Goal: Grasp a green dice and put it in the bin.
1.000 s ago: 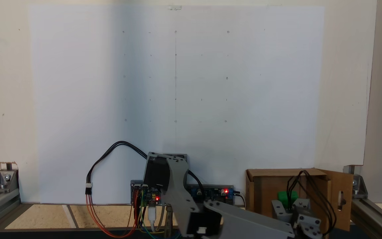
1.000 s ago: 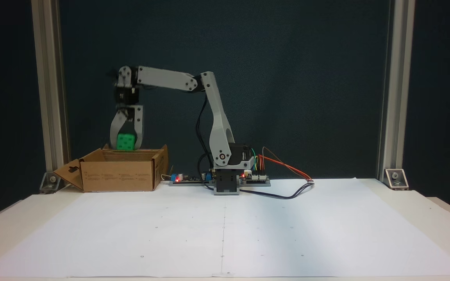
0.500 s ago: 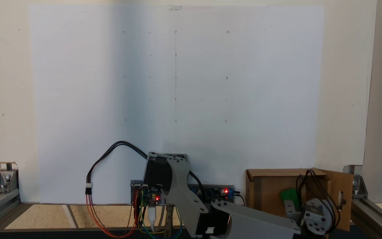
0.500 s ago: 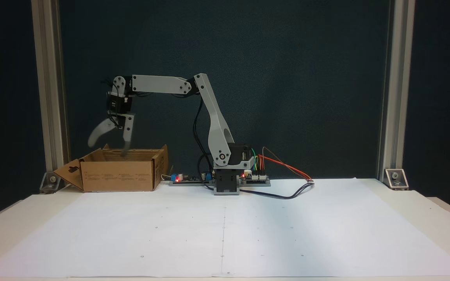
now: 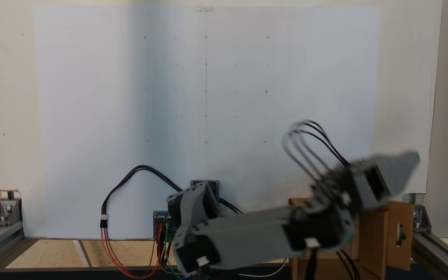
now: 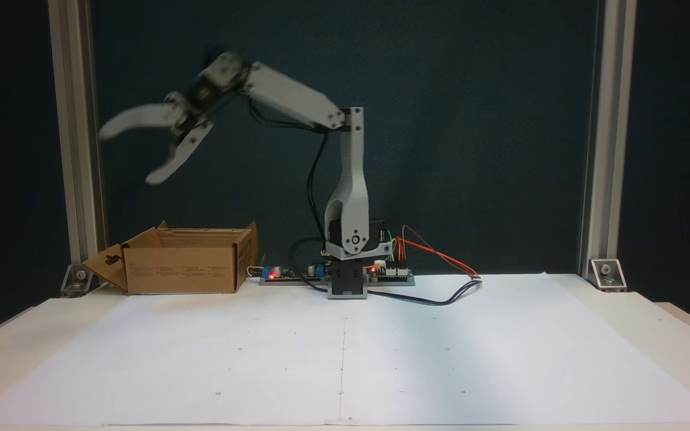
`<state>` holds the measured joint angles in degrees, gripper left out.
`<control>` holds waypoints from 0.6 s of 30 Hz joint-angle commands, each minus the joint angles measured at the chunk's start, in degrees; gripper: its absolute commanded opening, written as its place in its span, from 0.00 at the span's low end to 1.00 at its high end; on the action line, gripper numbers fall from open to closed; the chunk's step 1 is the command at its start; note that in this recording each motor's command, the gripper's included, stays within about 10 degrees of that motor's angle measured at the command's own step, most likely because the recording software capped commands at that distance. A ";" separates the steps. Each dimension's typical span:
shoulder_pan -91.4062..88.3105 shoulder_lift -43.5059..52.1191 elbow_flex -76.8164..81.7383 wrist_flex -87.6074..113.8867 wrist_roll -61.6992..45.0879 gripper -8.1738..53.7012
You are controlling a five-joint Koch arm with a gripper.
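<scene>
gripper [image 6: 128, 152]: jaws spread wide, holding nothing, blurred, raised high above the bin [image 6: 183, 268] | arm [image 6: 351, 197]: upright at its base, forearm slanting up toward the left in a fixed view | bin: at table's rear left there, flaps open | dice: cannot tell where; not visible, bin's inside hidden

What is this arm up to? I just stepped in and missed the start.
A small robot arm is swinging up and away from the cardboard box at the table's back edge. Its hand is open, empty and motion-blurred, well above the box. The green dice it was meant to drop in isn't visible from these angles.
</scene>
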<state>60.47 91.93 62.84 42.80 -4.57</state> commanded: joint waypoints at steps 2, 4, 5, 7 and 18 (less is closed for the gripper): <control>-10.99 5.63 -3.08 -1.23 4.83 0.84; -16.96 8.26 -2.11 -1.23 5.54 0.84; -20.48 9.93 -0.79 -1.23 5.54 0.84; -26.89 13.10 1.58 -1.32 5.71 0.85; -55.81 30.67 26.10 -11.87 5.71 0.85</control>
<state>6.33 120.32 89.65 36.65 -1.32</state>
